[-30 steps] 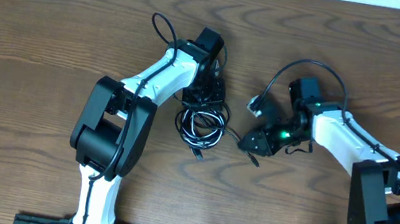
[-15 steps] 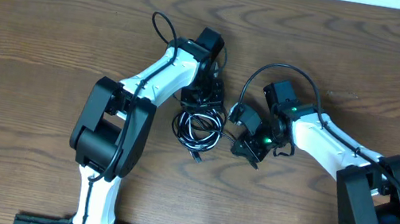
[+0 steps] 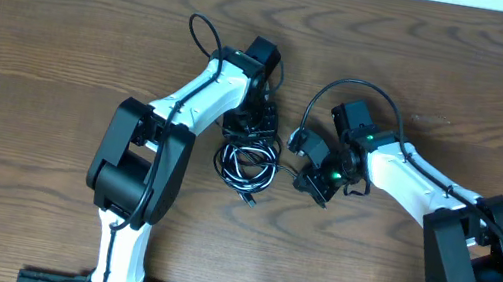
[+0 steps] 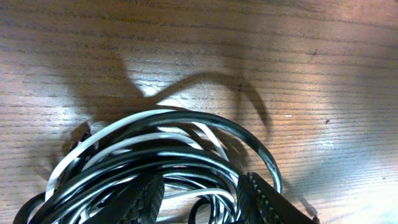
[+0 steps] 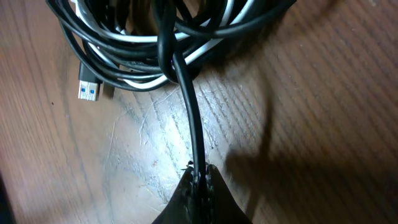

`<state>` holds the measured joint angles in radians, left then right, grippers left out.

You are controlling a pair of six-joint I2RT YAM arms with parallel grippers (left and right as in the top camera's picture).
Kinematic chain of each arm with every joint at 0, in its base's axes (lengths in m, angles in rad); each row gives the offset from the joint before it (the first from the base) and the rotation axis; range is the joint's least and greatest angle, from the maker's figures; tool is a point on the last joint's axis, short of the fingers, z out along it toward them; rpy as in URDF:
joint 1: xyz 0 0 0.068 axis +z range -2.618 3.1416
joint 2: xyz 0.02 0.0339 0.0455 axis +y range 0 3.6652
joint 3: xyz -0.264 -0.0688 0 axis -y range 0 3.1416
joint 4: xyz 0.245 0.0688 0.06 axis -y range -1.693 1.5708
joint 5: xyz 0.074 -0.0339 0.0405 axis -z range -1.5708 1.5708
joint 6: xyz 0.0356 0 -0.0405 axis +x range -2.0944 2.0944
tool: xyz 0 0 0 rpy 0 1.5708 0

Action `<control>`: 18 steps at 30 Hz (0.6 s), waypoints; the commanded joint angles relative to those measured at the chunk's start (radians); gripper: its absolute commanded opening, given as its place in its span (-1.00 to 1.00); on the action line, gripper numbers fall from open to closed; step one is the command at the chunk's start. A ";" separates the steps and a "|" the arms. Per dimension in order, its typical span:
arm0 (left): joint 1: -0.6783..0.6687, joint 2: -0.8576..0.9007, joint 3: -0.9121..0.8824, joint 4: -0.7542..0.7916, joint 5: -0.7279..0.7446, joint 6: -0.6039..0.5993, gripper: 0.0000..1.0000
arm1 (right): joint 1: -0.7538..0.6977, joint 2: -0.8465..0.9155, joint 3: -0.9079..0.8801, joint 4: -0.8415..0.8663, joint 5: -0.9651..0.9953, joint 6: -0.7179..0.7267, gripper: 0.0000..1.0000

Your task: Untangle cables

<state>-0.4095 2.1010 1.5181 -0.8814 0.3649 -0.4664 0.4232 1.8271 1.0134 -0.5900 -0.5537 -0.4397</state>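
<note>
At the coil (image 3: 248, 161), right tool (image 5: 198, 180) pinches a black cable (image 5: 189, 118); left tool (image 4: 208, 198) straddles it, spread.

Black cables (image 3: 248, 164), one white cord (image 4: 109, 127); brown wood-grain table (image 3: 47, 28) — blue-tipped plug (image 5: 87, 90), white-and-black arms (image 3: 192, 101)

On the table (image 3: 44, 47), cables (image 3: 248, 164); left fingers (image 4: 146, 196) astride their far side; right fingers (image 5: 214, 193) just right
</note>
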 commanded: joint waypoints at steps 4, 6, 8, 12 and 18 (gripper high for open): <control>-0.017 -0.014 -0.038 0.048 -0.018 0.016 -0.11 | -0.005 -0.010 0.013 0.003 -0.044 0.078 -0.98; -0.029 -0.006 -0.039 0.066 -0.018 0.015 -0.12 | -0.005 -0.010 0.014 0.003 -0.066 0.080 -0.98; -0.042 -0.006 -0.041 0.090 -0.018 0.016 -0.30 | -0.005 -0.010 0.014 -0.001 -0.084 0.080 -0.98; -0.063 -0.006 -0.041 0.124 -0.009 0.016 -0.85 | -0.006 -0.010 0.014 -0.005 -0.111 0.080 -0.99; -0.076 -0.006 -0.041 0.124 0.099 0.094 -0.85 | -0.036 -0.010 0.014 0.005 -0.220 0.072 -0.98</control>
<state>-0.4744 2.0998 1.4906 -0.7578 0.3759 -0.4389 0.4068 1.8271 1.0134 -0.5983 -0.6533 -0.3691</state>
